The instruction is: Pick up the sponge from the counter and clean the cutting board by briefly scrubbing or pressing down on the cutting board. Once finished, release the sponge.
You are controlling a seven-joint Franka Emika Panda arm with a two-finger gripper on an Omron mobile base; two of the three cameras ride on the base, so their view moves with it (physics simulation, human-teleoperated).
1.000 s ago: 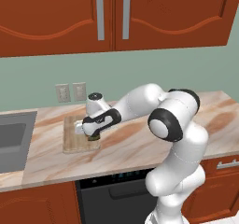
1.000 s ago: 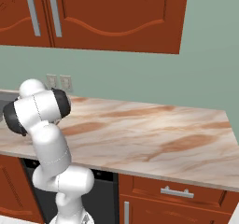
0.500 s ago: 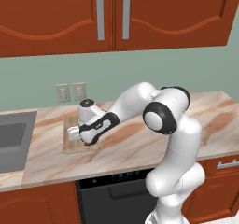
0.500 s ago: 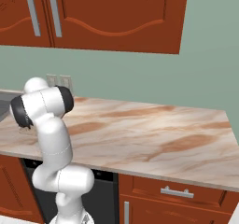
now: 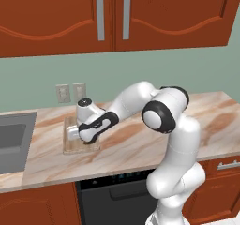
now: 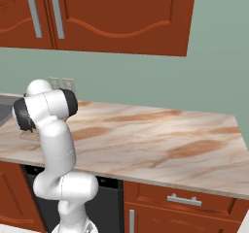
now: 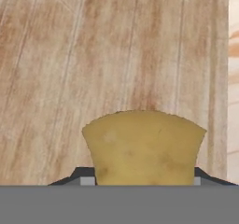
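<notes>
From the left base view, my gripper [image 5: 83,141] sits low over the cutting board [image 5: 70,144] near the counter [image 5: 136,146]'s left end. In the hand view, my jaws are clamped on the sponge [image 7: 144,146], over the board's grain [image 7: 93,55].

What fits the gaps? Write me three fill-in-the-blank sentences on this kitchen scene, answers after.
1. The gripper is shut on the yellow ____.
2. The sponge is held over the wooden ____ board.
3. The cutting board lies on the marbled ____, right of the sink.
Missing words: sponge; cutting; counter.
</notes>
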